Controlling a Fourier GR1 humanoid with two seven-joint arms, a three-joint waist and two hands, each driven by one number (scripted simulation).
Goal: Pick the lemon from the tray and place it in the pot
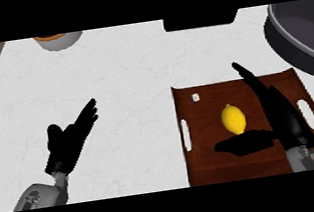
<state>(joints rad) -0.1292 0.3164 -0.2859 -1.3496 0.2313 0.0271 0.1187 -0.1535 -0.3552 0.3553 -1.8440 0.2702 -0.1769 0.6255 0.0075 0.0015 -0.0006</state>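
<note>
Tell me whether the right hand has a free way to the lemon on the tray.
Probably yes: the right hand is open over the tray, just beside the lemon, with nothing between them.

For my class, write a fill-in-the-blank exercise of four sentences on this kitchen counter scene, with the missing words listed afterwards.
1. The yellow oval lemon lies on the brown rectangular ____.
2. The dark grey round pot stands at the view's upper ____ edge.
3. The right hand is over the tray, its fingers ____, beside the lemon.
4. The left hand rests open over the ____ marbled counter.

Missing words: tray; right; straight; white
</note>
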